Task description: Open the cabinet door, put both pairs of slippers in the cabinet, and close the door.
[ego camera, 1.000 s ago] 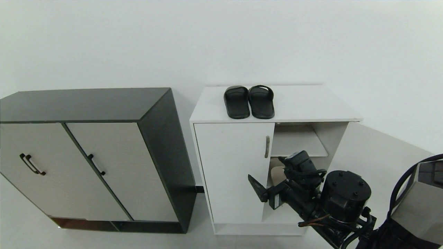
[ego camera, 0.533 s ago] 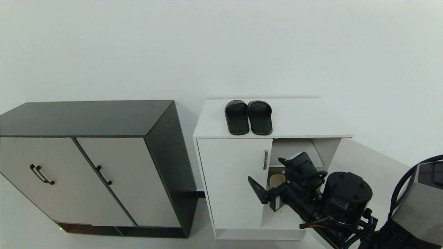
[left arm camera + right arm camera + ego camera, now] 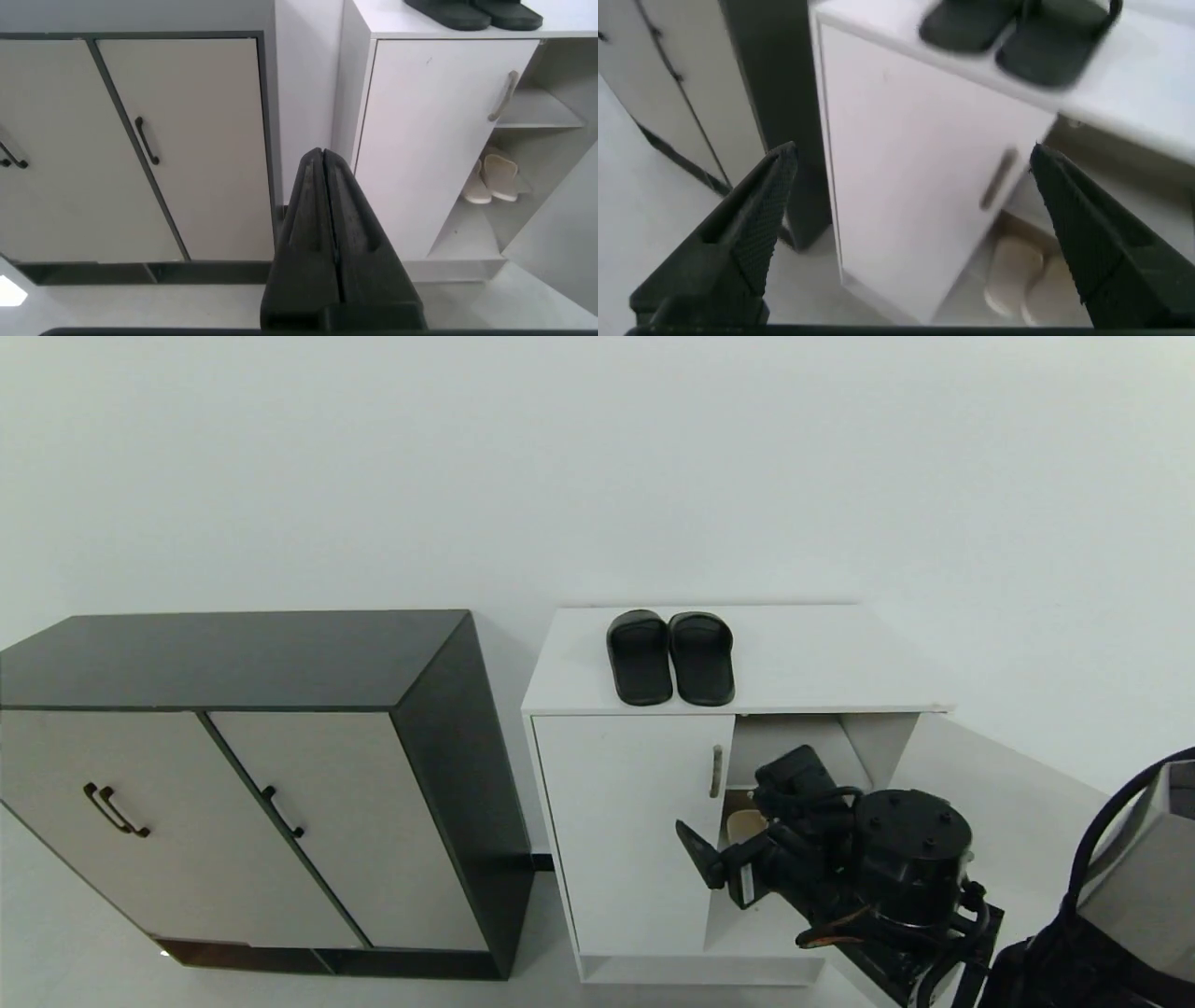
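In the head view the white cabinet point(image 3: 822, 663) has its right half open, with a pale pair of slippers point(image 3: 745, 821) inside at 10 o'clock from the right arm. The black pair of slippers point(image 3: 670, 657) lies on top at 12 o'clock, not yet stowed. In the left wrist view the left gripper point(image 3: 323, 157) is pressed tight together and empty (idle, apparently). In the right wrist view the right gripper point(image 3: 910, 163) is spread wide around nothing, so I judge one pair stowed, with the black pair and the door-closing left.
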Available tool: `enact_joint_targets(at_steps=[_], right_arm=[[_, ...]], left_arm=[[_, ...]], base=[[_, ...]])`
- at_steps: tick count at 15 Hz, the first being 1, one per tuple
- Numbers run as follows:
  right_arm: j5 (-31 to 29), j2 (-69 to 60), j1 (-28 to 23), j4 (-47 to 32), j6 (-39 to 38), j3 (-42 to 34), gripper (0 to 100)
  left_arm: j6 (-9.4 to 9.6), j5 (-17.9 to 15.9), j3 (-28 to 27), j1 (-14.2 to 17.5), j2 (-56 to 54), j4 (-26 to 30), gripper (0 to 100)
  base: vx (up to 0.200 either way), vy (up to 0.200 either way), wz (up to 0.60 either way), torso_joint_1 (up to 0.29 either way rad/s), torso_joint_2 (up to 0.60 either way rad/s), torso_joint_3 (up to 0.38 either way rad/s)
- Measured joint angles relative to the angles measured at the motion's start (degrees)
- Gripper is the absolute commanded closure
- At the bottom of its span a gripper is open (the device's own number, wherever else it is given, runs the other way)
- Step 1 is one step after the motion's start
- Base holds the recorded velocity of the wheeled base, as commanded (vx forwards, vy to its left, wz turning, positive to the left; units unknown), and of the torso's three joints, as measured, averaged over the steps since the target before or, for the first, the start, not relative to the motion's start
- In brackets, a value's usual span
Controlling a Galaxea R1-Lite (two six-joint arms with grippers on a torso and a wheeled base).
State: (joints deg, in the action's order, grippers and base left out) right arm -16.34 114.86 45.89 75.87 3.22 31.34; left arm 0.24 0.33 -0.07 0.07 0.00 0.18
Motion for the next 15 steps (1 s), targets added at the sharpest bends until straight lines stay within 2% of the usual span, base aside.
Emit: enact_joint_targets(at_steps=[2, 3, 4, 6, 9, 15], right_arm=[[-2.93, -4.45, 1.16, -18.09, -5.81, 4.4, 0], [-5.12, -6.57, 2.04, -24.55, -8.83, 7.61, 0], [-8.44, -8.36, 3.08, -30.06, -12.25, 11.29, 0], [-14.45, -10.2, 4.72, -37.32, -17.62, 17.71, 0], [-15.52, -11.11, 5.66, -38.27, -18.41, 20.64, 0], [-15.82, -11.14, 5.68, -38.17, -18.41, 20.91, 0]], left_arm=[[0.02, -0.01, 0.0, 0.0, 0.0, -0.02, 100], [0.0, -0.01, 0.0, 0.0, 0.0, 0.0, 100], [0.02, -0.01, 0.0, 0.0, 0.0, 0.0, 100], [0.09, -0.01, -0.02, 0.0, 0.0, 0.0, 100], [0.09, -0.01, -0.02, 0.0, 0.0, -0.02, 100], [0.09, -0.04, -0.02, 0.0, 0.0, 0.0, 100]], base=[[0.0, 0.0, 0.0, 0.0, 0.0, 0.0], [0.0, 0.0, 0.0, 0.0, 0.0, 0.0], [0.0, 0.0, 0.0, 0.0, 0.0, 0.0], [0.2, 0.0, 0.0, 0.002, 0.0, 0.002], [0.2, 0.0, 0.0, -0.006, 0.0, 0.002], [0.2, 0.0, 0.0, 0.004, 0.0, 0.001]])
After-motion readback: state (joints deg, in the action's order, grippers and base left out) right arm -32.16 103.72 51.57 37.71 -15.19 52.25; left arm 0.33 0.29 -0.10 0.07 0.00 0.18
